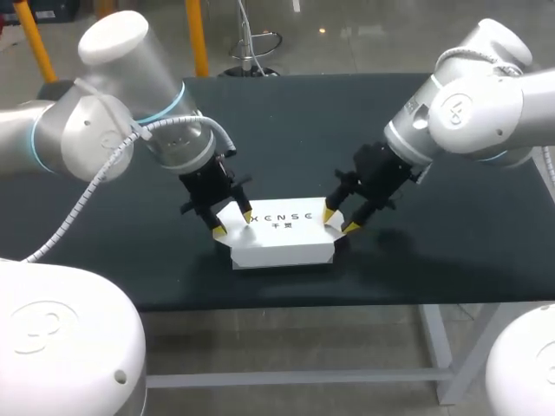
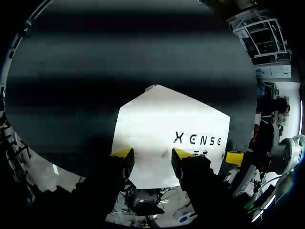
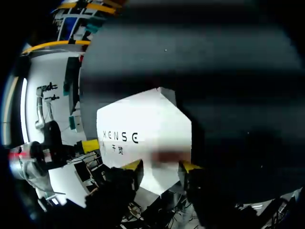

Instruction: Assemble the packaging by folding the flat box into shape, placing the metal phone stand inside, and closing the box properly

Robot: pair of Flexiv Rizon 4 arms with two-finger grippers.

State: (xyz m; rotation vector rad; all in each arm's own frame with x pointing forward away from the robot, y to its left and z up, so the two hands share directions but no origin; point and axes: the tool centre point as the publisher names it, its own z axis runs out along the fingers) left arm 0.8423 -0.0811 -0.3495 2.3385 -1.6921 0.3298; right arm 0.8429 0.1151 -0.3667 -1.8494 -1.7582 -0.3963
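A white box (image 1: 282,236) with dark print on its top lies on the table's front middle, folded into a low shape. My left gripper (image 1: 233,222) is at the box's left end, fingers open, the yellow tips down on the cardboard. In the left wrist view the box (image 2: 167,124) runs between and ahead of the left gripper (image 2: 152,153). My right gripper (image 1: 339,220) stands open at the box's right end. From the right wrist, the box (image 3: 147,124) spreads out ahead of the right gripper (image 3: 161,167). No metal phone stand is visible.
The dark table (image 1: 286,130) stretches behind the box and to both sides. Its front edge (image 1: 286,303) runs close below the box. Both arms lean in over the table from the two sides.
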